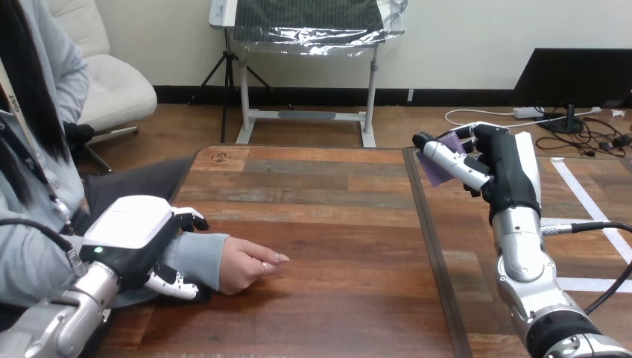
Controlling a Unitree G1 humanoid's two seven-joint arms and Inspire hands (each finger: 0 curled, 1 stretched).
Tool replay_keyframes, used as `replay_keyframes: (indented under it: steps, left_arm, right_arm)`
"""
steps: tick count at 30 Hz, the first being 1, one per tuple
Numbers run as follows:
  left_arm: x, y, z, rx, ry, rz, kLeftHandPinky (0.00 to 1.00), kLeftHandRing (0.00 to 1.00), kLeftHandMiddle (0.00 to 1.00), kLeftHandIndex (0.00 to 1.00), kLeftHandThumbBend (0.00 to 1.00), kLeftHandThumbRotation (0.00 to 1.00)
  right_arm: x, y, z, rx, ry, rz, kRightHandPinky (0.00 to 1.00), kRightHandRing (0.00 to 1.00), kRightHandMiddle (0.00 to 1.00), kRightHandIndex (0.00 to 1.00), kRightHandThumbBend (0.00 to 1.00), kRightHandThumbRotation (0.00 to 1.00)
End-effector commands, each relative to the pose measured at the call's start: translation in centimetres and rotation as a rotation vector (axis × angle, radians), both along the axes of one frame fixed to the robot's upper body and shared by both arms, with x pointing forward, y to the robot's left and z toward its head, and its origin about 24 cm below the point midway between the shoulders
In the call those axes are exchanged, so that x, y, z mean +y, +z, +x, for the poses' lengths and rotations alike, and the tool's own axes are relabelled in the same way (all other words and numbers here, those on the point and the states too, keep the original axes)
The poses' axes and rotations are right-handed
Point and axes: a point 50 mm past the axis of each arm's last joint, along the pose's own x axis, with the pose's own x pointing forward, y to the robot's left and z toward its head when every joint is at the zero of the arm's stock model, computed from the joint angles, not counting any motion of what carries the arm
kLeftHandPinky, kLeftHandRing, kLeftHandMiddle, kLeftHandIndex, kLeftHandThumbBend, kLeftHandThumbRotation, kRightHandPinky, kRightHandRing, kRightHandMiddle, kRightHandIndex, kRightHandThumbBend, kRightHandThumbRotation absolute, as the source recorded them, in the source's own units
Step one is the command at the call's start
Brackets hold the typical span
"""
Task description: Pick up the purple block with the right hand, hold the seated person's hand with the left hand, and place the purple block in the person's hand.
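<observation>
Desk point(335, 224): wood planks, visible grain, low satin sheen, a bit worn. Left robot hand point(138, 239): smooth glossy white plastic shell on the back, matt black plastic beneath. Right robot hand point(492, 168): same matt black, white shells. Right forearm point(522, 253): silver metal, dull gleam. Purple block point(434, 171): flat matt finish (material unclear). Person's sleeve point(197, 257): soft matt knit cloth.

The wooden surface point(335, 224) is carrying the person's hand point(250, 265), which is lying loosely curled at its near left; a dark seam point(433, 246) is running near to far, right of the middle.
</observation>
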Motion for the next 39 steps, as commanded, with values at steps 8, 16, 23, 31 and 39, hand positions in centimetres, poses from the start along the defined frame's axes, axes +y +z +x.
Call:
replay_keyframes:
  steps: [8,16,23,31,39]
  left_arm:
    - [-0.3,1.5,1.8,-0.058,-0.002,0.036,0.68,0.70,0.72,0.73,1.00,0.34]
    - [-0.3,0.9,1.7,-0.044,0.014,0.025,0.65,0.65,0.68,0.69,1.00,0.31]
    - [-0.4,0.4,1.5,-0.037,0.031,0.009,0.57,0.59,0.61,0.64,1.00,0.29]
    - [-0.7,0.1,1.3,-0.047,0.033,-0.016,0.50,0.50,0.53,0.56,0.97,0.25]
    - [-1.0,-0.2,1.2,-0.065,0.039,-0.046,0.43,0.43,0.46,0.49,0.91,0.21]
  right_arm:
    - [0.2,4.2,1.6,-0.178,0.023,0.013,0.00,0.05,0.09,0.10,0.23,0.45]
    - [0.2,4.2,1.5,-0.187,0.028,0.005,0.01,0.05,0.09,0.10,0.22,0.44]
    - [0.3,4.1,1.5,-0.175,0.028,0.003,0.01,0.05,0.09,0.10,0.22,0.43]
    - [0.4,4.0,1.5,-0.170,0.031,0.005,0.01,0.05,0.09,0.10,0.22,0.41]
    - [0.5,3.9,1.5,-0.162,0.030,-0.020,0.01,0.05,0.09,0.11,0.21,0.38]
